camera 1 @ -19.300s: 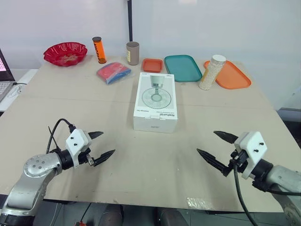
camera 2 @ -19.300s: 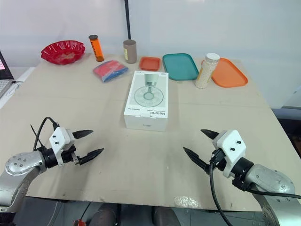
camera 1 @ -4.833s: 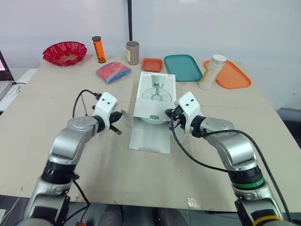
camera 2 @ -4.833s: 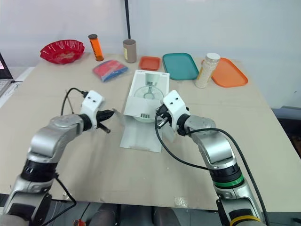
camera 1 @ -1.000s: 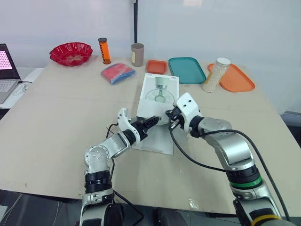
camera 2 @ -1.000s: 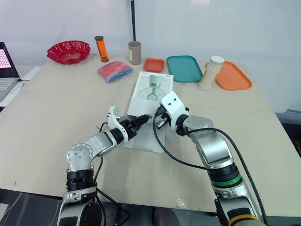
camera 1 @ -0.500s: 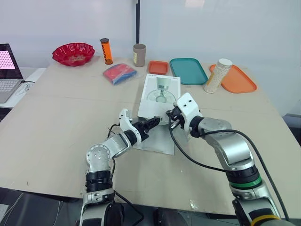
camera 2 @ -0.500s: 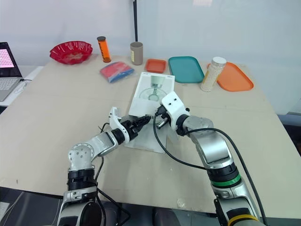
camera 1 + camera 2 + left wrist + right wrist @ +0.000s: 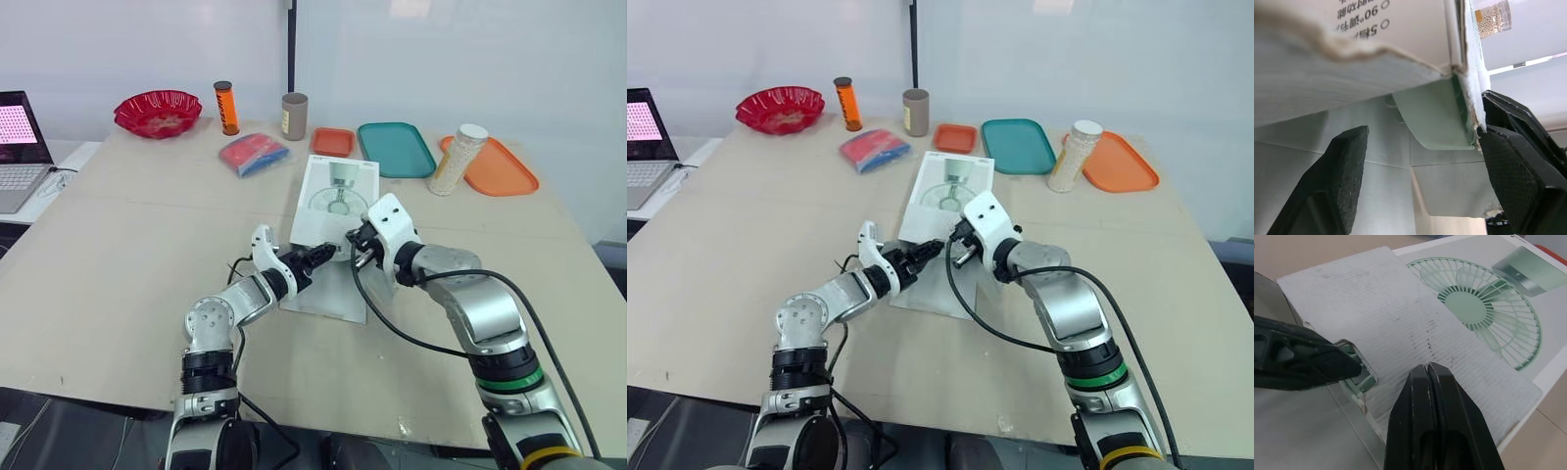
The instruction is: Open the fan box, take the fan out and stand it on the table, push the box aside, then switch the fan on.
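Observation:
The white fan box [image 9: 339,196] lies in the middle of the table, its near end open and its flap [image 9: 328,296] flat on the tabletop towards me. My left gripper [image 9: 321,255] is at that open end. In the left wrist view its black fingers [image 9: 1347,181] stand apart on either side of the pale green fan [image 9: 1435,115], which shows inside the box. My right gripper [image 9: 355,252] is shut, its tips [image 9: 1427,368] resting on the box's top face by the open end, right next to the left gripper.
Along the far edge stand a red bowl [image 9: 157,111], an orange can [image 9: 227,107], a tan cup [image 9: 293,116], a blue-red packet [image 9: 253,153], a small orange tray [image 9: 334,142], a teal tray [image 9: 396,149], a bead jar [image 9: 457,159] and an orange tray [image 9: 500,166]. A laptop [image 9: 20,137] sits far left.
The whole picture has shifted a little, so the camera moved. Both grippers stay at the box's open end, the left still reaching into the mouth.

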